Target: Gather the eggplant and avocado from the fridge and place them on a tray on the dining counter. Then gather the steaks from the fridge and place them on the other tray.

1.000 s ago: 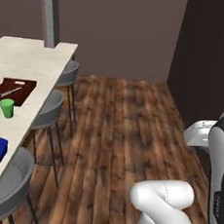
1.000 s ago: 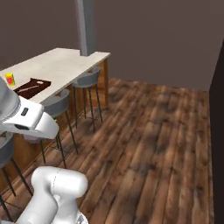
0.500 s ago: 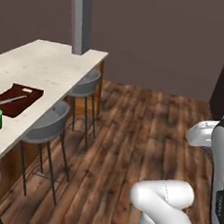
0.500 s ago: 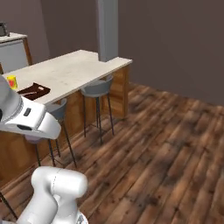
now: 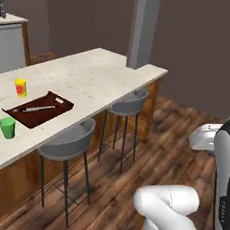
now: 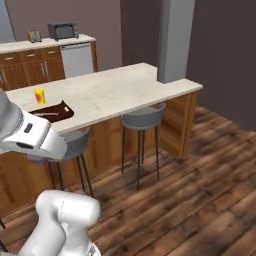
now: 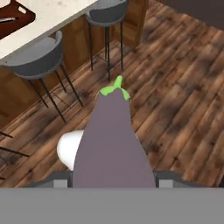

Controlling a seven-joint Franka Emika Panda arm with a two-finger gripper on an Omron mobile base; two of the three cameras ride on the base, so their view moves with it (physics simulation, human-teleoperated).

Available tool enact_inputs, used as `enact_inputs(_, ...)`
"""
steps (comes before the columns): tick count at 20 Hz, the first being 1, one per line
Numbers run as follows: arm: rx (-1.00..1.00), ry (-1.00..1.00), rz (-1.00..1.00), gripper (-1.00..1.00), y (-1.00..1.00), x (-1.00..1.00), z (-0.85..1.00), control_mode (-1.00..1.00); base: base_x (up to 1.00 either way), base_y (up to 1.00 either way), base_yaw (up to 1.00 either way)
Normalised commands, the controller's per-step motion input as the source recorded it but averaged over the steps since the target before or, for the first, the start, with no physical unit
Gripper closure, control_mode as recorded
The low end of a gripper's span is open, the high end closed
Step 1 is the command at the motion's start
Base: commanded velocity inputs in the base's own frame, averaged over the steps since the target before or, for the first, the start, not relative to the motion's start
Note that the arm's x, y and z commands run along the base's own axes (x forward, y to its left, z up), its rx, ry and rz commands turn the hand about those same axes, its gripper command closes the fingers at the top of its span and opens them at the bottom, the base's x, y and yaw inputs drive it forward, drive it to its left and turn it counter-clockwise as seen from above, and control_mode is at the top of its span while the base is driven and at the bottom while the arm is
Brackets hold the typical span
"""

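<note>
Since the earlier frames the base has turned, bringing the bench (image 5: 90, 79) and its stools closer. Pincer clamped on the eggplant (image 7: 113, 140), held above the wooden floor. Brown tray (image 5: 39, 110) lies on the bench's near left part, between yellow and green cups.

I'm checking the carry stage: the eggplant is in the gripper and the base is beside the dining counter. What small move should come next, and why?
Probably keep turning the base toward the dining counter: the gripper holds the eggplant out over the wooden floor, apart from the brown tray, so it is not yet placed.
</note>
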Motion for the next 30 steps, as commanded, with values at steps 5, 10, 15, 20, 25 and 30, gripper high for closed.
enact_inputs(5, 0.0, 0.0, 0.0, 1.0, 0.0, 0.0, 0.0, 1.0, 1.0, -0.25, 0.64)
enact_inputs(10, 0.0, 0.0, 0.0, 1.0, 0.0, 0.0, 0.0, 1.0, 0.92, -0.06, 0.63)
enact_inputs(15, 0.0, 0.0, 0.0, 1.0, 0.0, 0.0, 0.0, 1.0, 0.85, -0.18, 0.58)
enact_inputs(20, 0.0, 0.0, 0.0, 1.0, 0.0, 0.0, 0.0, 1.0, 0.57, -0.21, 0.33)
enact_inputs(25, 0.0, 0.0, 0.0, 1.0, 0.0, 0.0, 0.0, 1.0, 0.45, -0.12, 0.18)
enact_inputs(30, 0.0, 0.0, 0.0, 1.0, 0.0, 0.0, 0.0, 1.0, 0.56, -0.07, 0.18)
